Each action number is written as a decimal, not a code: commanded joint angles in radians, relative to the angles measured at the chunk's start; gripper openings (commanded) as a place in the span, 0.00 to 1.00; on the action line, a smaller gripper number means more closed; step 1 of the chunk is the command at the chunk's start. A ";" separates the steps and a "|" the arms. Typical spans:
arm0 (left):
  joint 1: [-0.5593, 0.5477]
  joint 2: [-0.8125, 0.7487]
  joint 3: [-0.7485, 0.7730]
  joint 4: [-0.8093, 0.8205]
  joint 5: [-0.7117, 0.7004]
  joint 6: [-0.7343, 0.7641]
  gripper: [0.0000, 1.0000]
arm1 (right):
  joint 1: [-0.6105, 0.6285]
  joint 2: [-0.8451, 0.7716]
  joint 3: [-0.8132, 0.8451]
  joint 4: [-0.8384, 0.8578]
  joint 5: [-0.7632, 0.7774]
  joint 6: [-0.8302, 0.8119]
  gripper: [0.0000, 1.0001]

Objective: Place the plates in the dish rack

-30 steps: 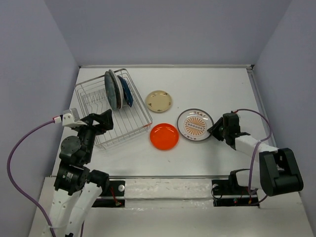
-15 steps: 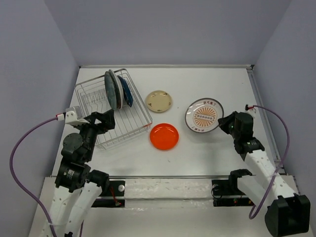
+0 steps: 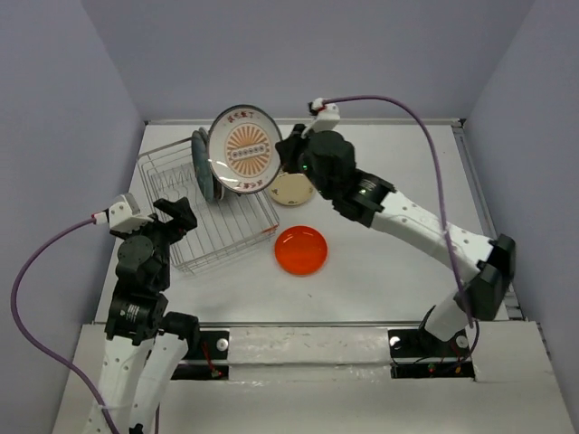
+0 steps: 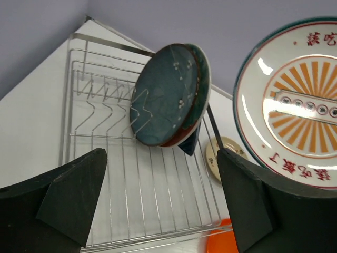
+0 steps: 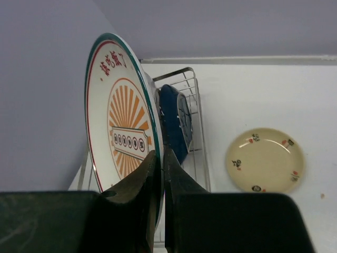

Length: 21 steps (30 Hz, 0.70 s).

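My right gripper (image 3: pixel 283 155) is shut on the rim of the white plate with the orange emblem (image 3: pixel 244 149), holding it upright in the air above the dish rack (image 3: pixel 231 250). The right wrist view has that plate (image 5: pixel 118 116) clamped edge-on in the gripper (image 5: pixel 160 155). A dark teal plate (image 4: pixel 163 95) stands in the rack (image 4: pixel 67 105), a red-and-teal one (image 4: pixel 204 79) right behind it and a dark blue one (image 5: pixel 176 124) beyond. The cream plate (image 3: pixel 294 192) and orange plate (image 3: pixel 301 250) lie flat on the table. My left gripper (image 3: pixel 172 217) stays open at the rack's near end.
High walls enclose the white table on three sides. In the left wrist view the empty front rows of tines (image 4: pixel 105 105) stand before the teal plate. The right arm (image 3: pixel 407 221) stretches across the table from its base at the near right.
The right gripper closed on the emblem plate at the table's right, lifted it and swung it left and back to above the rack. The left gripper shifted only slightly.
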<state>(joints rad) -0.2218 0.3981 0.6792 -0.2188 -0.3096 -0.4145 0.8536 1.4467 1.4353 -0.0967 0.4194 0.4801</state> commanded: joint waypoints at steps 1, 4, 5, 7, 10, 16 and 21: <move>0.035 -0.045 0.029 0.003 -0.147 -0.032 0.96 | 0.107 0.255 0.322 0.072 0.182 -0.162 0.07; 0.045 -0.058 0.040 -0.004 -0.190 -0.053 0.94 | 0.145 0.495 0.630 -0.032 0.249 -0.228 0.07; 0.044 -0.059 0.043 -0.005 -0.200 -0.056 0.93 | 0.159 0.609 0.708 -0.050 0.268 -0.260 0.07; 0.044 -0.065 0.057 -0.016 -0.220 -0.066 0.93 | 0.173 0.714 0.928 -0.078 0.335 -0.300 0.07; 0.033 -0.071 0.071 -0.030 -0.250 -0.075 0.92 | 0.202 0.894 1.167 -0.063 0.415 -0.409 0.07; -0.001 -0.074 0.068 -0.024 -0.258 -0.072 0.92 | 0.255 1.070 1.251 0.329 0.556 -0.780 0.07; -0.007 -0.074 0.065 -0.019 -0.243 -0.072 0.92 | 0.256 1.135 1.235 0.506 0.581 -0.928 0.07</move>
<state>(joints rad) -0.2226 0.3302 0.7132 -0.2741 -0.5285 -0.4774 1.1095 2.5771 2.6087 0.1188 0.9039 -0.2596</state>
